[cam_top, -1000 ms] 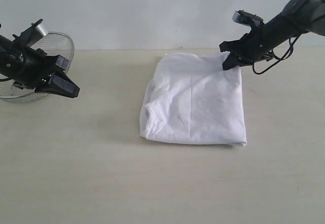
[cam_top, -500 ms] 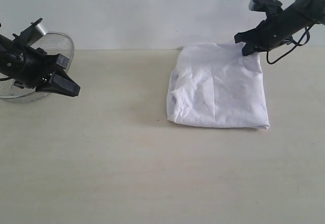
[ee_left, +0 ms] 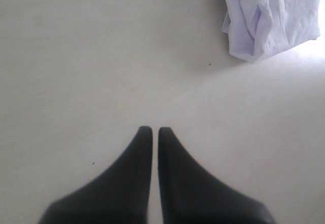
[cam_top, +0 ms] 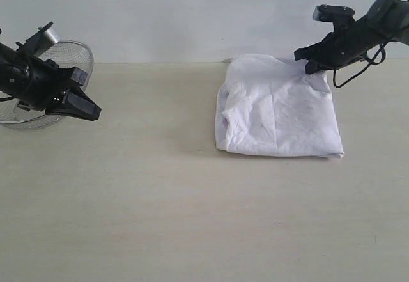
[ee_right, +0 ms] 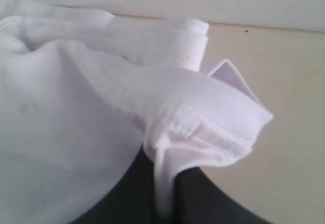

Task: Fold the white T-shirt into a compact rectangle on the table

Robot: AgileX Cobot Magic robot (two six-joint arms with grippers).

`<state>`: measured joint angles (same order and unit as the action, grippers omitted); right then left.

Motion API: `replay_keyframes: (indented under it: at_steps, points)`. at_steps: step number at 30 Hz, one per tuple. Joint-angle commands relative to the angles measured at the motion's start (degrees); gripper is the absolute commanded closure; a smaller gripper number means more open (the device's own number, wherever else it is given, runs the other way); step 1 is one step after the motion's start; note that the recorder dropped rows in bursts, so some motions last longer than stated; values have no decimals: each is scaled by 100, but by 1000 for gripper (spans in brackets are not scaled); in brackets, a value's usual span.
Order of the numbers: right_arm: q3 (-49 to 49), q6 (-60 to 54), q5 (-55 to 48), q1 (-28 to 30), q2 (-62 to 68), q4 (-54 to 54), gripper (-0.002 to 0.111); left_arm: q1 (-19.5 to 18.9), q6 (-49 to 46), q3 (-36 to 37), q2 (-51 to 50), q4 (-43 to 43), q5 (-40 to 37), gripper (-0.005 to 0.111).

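The white T-shirt (cam_top: pixel 278 112) lies folded in a rumpled rectangle on the beige table (cam_top: pixel 160 205), toward the back right, plain side up. My right gripper (cam_top: pixel 313 66) is shut on its far right corner, a stitched hem (ee_right: pixel 203 127) pinched between the black fingers and lifted a little. At the far left my left gripper (cam_top: pixel 89 111) hovers over bare table, jaws shut with nothing in them; its wrist view shows the fingertips (ee_left: pixel 145 131) together and a corner of the shirt (ee_left: pixel 264 21) far off.
A round wire-mesh basket (cam_top: pixel 67 58) stands at the table's left edge behind the left arm. A pale wall (cam_top: pixel 192 13) rises directly behind the table's back edge, close to the shirt's far side.
The right gripper has dragged the shirt right and toward the back of the table, holding its far corner. Most of that shift came earlier; lately only slight. The left arm stayed still.
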<state>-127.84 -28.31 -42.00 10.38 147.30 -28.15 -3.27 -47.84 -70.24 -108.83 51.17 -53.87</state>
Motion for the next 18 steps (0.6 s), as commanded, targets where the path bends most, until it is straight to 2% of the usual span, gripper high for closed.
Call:
replay_keyframes:
  at_steps: [1, 18]
  points:
    - [-40, -39, 297, 46, -39, 21, 108, -12, -37, -32, 18, 77, 10, 102]
    - [-40, -378, 760, 28, -39, -297, 107, -12, -37, -32, 18, 88, 33, 102]
